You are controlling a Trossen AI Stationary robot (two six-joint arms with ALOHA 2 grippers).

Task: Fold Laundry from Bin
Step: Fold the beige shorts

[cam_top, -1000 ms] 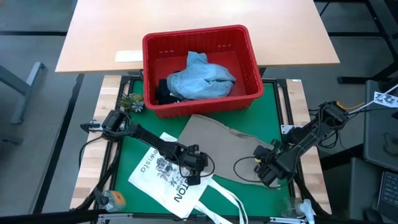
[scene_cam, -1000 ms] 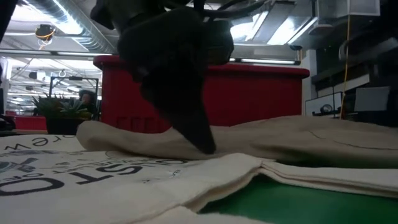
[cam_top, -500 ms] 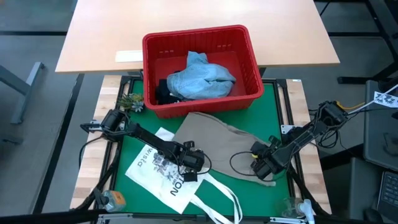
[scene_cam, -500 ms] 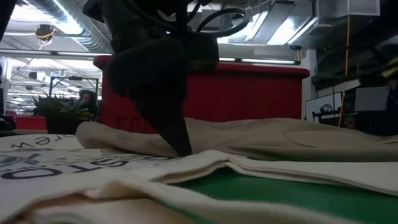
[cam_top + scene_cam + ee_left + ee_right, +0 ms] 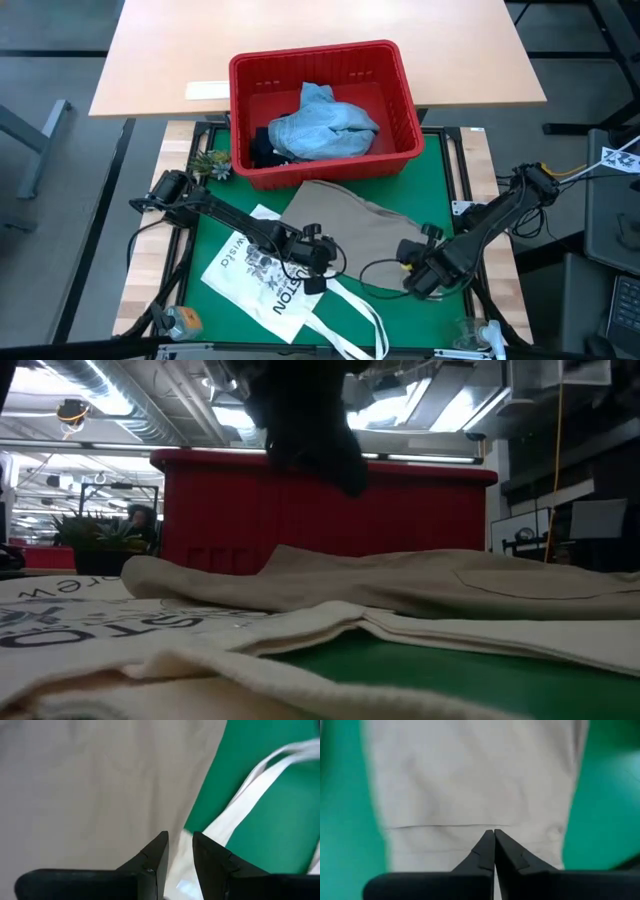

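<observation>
Right wrist view alone shows the right gripper (image 5: 494,836) clenched empty over beige cloth (image 5: 475,785); left gripper (image 5: 180,845) slightly parted above the "HOUSTON" tote (image 5: 262,275).

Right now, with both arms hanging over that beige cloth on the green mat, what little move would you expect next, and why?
Probably the right gripper should open and lower onto the near end of the beige cloth garment. Its fingers are pressed shut with nothing between them, above a hem. The left gripper hangs slightly open at the garment's edge beside the white tote bag, holding nothing.
</observation>
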